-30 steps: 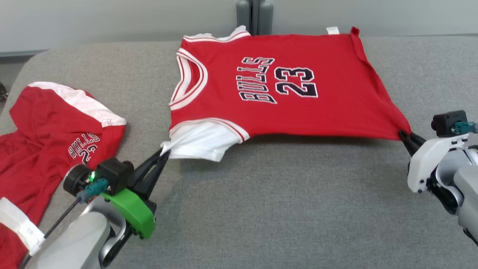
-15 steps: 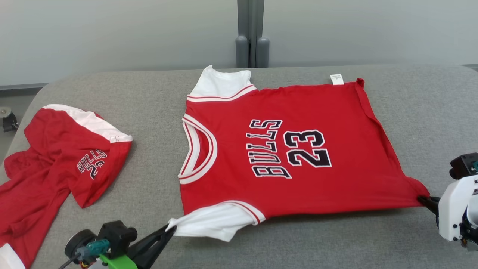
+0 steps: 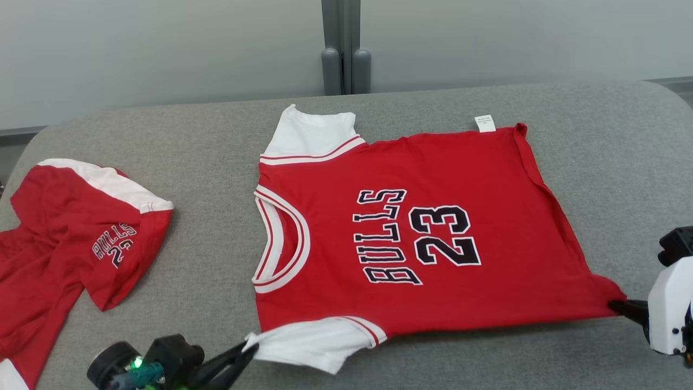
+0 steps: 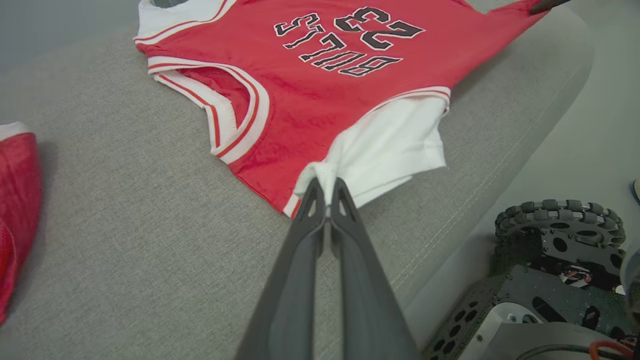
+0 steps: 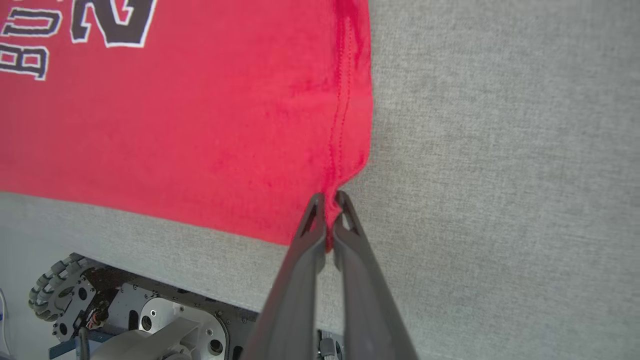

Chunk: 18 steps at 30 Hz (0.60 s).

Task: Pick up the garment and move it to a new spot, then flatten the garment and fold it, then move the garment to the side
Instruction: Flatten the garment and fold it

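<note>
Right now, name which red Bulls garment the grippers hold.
The spread-out 23 jersey: left gripper pinches its white sleeve, right gripper its hem corner. The crumpled garment lies apart, untouched.

My left jaws: squeezed tight on white sleeve of shirt (image 3: 487, 292), left fingers (image 4: 300, 240) pressed together, low on my left. My right jaws: squeezed tight on shirt corner, right fingers (image 5: 306, 240) pointing left, white wrist (image 3: 668, 311) behind.
</note>
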Motion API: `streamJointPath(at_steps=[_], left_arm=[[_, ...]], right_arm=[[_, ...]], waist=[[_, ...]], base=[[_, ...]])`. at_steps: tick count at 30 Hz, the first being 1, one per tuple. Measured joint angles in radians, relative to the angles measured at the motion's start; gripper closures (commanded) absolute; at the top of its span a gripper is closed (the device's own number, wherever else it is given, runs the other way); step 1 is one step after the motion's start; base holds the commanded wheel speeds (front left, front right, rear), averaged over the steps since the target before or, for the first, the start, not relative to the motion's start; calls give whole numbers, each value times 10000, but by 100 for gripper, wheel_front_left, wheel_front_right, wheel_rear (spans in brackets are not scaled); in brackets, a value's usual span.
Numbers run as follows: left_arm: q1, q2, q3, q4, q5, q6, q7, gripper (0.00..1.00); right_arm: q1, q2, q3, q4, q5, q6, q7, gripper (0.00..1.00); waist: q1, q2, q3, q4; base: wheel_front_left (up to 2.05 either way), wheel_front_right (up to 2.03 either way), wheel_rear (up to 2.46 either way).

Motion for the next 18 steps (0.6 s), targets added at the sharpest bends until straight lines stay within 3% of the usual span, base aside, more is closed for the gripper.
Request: streamJointPath(at_steps=[7, 18], left_arm=[[-1047, -130, 320, 353, 351, 33, -4, 100], [-2522, -836, 174, 1697, 1003, -527, 117, 100]], right_arm=[[-1082, 616, -447, 493, -627, -2, 612, 100], [-2716, 1674, -786, 1411, -2205, -2, 1168, 100]], waist=[[0, 0, 368, -94], [0, 0, 1326, -117]], base=[[0, 0, 0], [0, 0, 0]])
